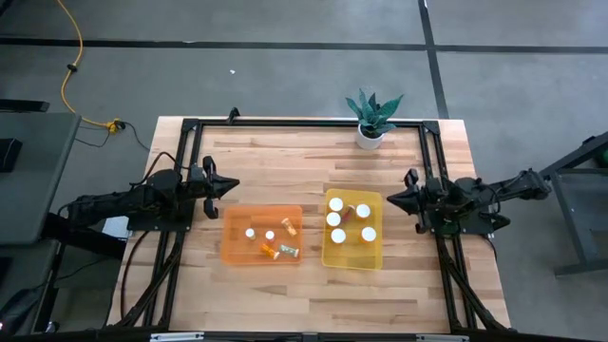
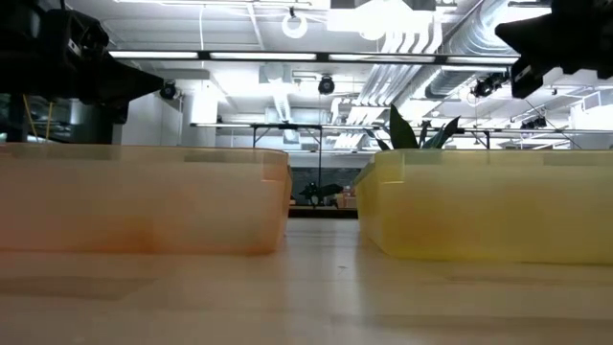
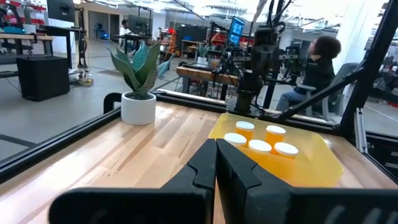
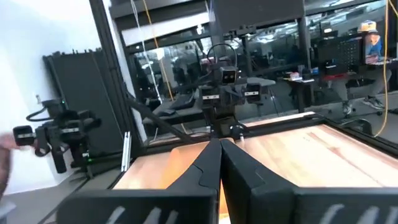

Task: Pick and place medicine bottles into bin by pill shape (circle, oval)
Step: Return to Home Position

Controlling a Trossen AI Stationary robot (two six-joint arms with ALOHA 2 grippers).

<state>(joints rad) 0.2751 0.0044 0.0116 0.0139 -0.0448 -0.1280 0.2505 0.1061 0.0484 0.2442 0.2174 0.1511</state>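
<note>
Wooden table carries every bottle sorted inside the orange bin or yellow bin, so left gripper and right gripper, fingers pressed together and empty, sit parked at opposite edges.

The surface is seen as pale wood, striped lengthwise by planks in lighter and darker tan. It is edged by a black frame. The orange bin is tinted a see-through orange, and the yellow bin a see-through yellow. The bottles are topped by white caps; amber bodies are shown on those lying in the orange bin. The plant is coloured teal-green and is set in a white pot. The arms, the left pincer and the right pincer are finished in black. The floor is coloured grey and crossed by dark lines, and a yellow cable is laid over it.
</note>
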